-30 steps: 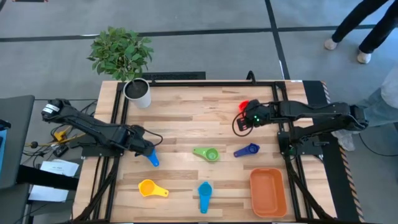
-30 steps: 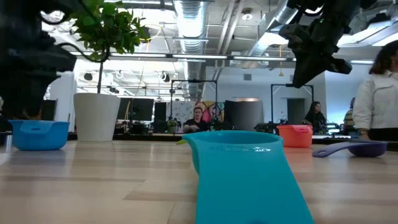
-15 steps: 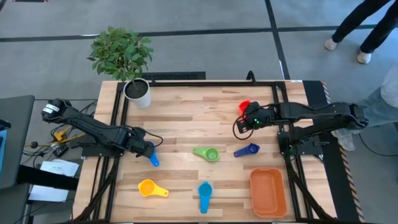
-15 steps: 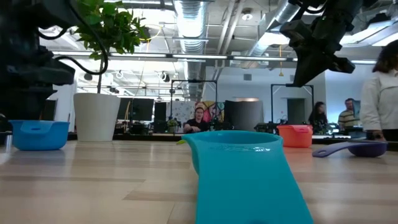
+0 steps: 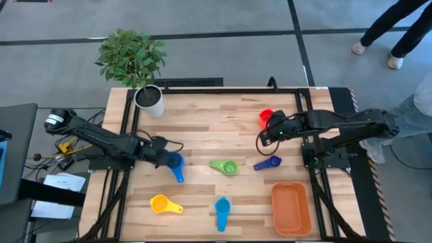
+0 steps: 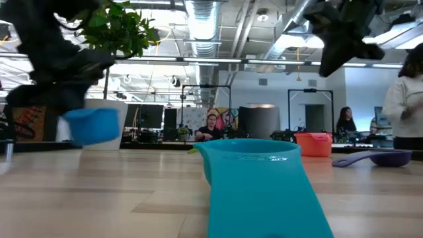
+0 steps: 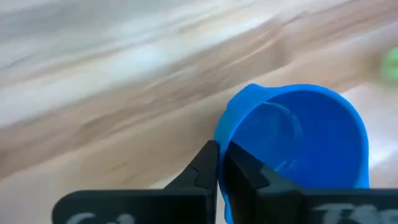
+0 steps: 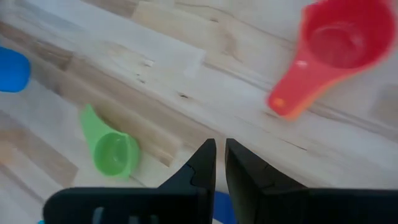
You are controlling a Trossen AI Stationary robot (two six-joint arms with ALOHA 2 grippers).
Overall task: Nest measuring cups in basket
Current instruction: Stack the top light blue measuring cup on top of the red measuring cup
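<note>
The left gripper [image 5: 167,159] was seen over the left middle of the table [image 5: 202,115], its fingers clamped on the rim of the blue measuring cup [image 5: 175,164]. In the low view that cup [image 6: 92,124] was held clear of the tabletop.

The right gripper [image 5: 272,135] was placed above the right part of the table, just beside the red measuring cup [image 5: 265,117], with its fingers nearly together and nothing between them.

The other cups were lying on the wood: the green cup [image 5: 225,166] near the middle, the dark blue cup [image 5: 268,163] to its right, the yellow cup [image 5: 164,204] and the light blue cup [image 5: 222,212] along the near edge. The orange basket [image 5: 291,208] was at the near right corner (no cup was in it). A white plant pot [image 5: 149,100] stood at the far left corner.
</note>
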